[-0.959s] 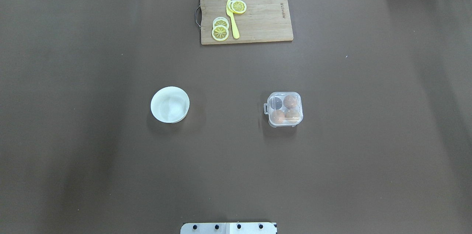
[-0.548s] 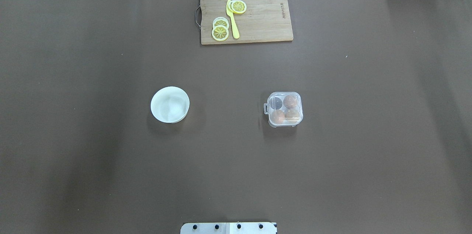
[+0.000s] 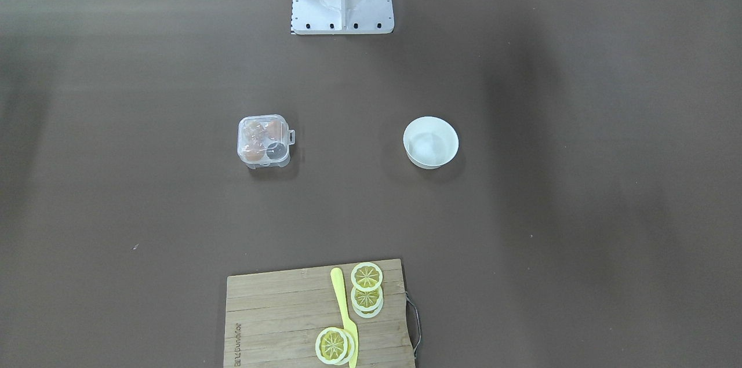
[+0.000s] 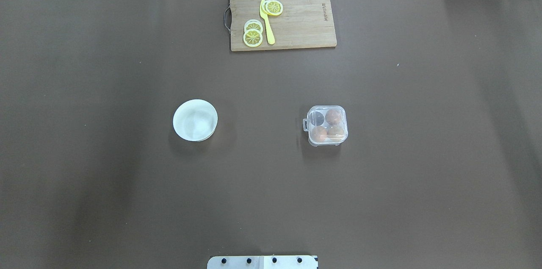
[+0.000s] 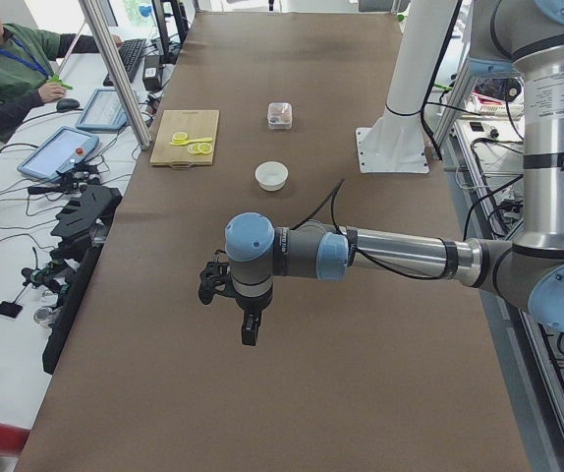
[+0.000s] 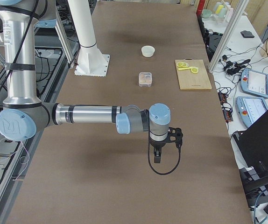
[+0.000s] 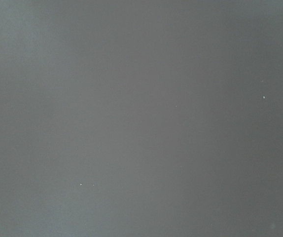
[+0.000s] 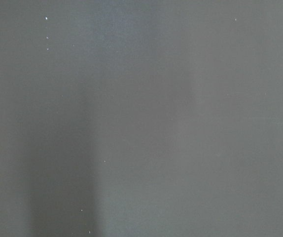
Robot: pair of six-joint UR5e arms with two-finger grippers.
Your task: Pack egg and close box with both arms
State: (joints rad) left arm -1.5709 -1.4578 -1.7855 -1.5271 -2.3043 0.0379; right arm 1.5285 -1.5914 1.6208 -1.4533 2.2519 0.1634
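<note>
Three eggs [image 4: 333, 116] sit in the box [image 4: 324, 143], on the robot's right; lid [image 4: 316, 119] looks down, latch [image 4: 305, 125] unclear. Left gripper [image 5: 250, 329] and right gripper [image 6: 156, 157] hang well apart from it, finger spread can't be told. Packing reads finished; you need only confirm the latch.

the wooden cutting board [image 4: 296, 19] bears a small burnt-in brand mark near its 3 o'clock edge in the overhead view, turned sideways and too small to read. the right arm [image 6: 87, 114] has a "ur" logo on its blue joint cap [image 6: 13, 125]. the left arm [image 5: 557, 147] carries a white label [image 5: 562, 93], unreadable.
</note>
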